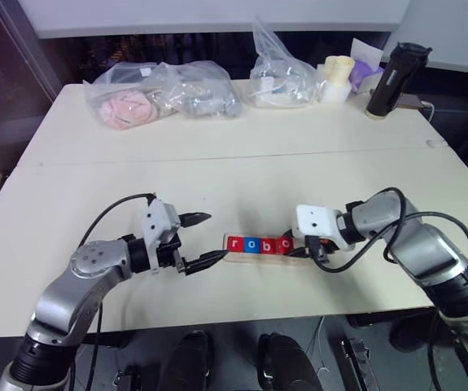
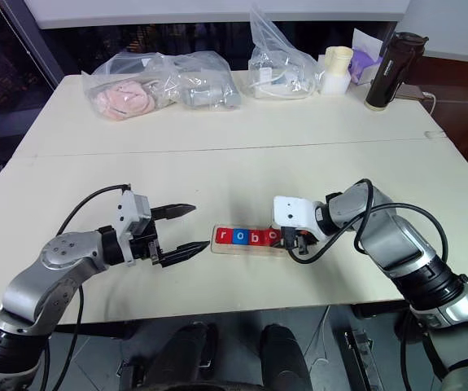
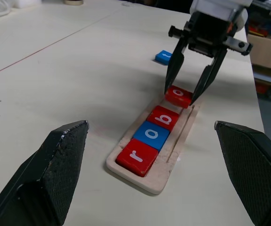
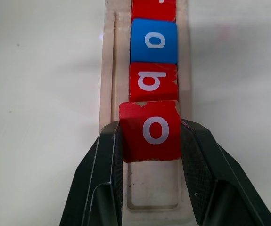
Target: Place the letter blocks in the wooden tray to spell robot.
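three blocks (image 3: 150,136) sit in the wooden tray (image 3: 170,167); right fingers (image 4: 202,169) clamp the red o block (image 4: 151,131); left fingers (image 3: 55,169) gape, empty.

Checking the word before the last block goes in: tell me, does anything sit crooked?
Yes. The red o block, clamped in the right gripper, sits slightly askew, overlapping the red b block in the wooden tray.

Red r block (image 3: 137,157), blue o block (image 3: 151,135), red b block (image 3: 163,117), pale wooden tray (image 3: 140,180).
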